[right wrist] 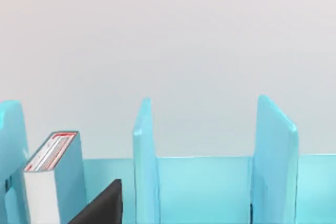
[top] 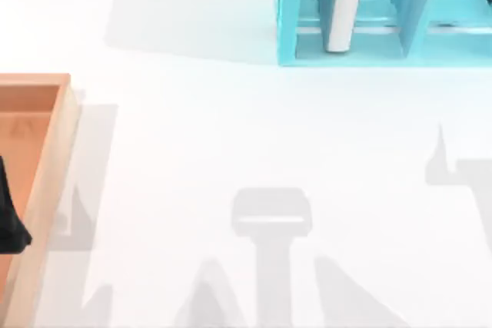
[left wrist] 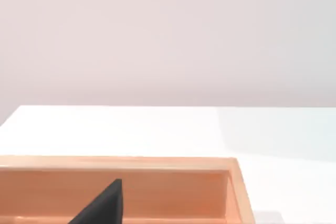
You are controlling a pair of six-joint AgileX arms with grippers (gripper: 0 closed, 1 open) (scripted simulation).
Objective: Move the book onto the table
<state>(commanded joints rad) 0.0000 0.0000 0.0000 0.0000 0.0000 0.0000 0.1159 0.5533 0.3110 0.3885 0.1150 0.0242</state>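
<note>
The thick teal-blue hardcover book (top: 344, 5) stands upright in a compartment of our turquoise shelf unit (top: 286, 28), at the far right of the large white surface (top: 231, 128). We cannot tell how our jaws stand. An orange-brown wooden tray (top: 54, 151) sits at left.

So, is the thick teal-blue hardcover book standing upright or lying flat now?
Upright: the teal-blue hardcover book stands on end inside a compartment of the turquoise shelf unit, white page edges facing out.
</note>
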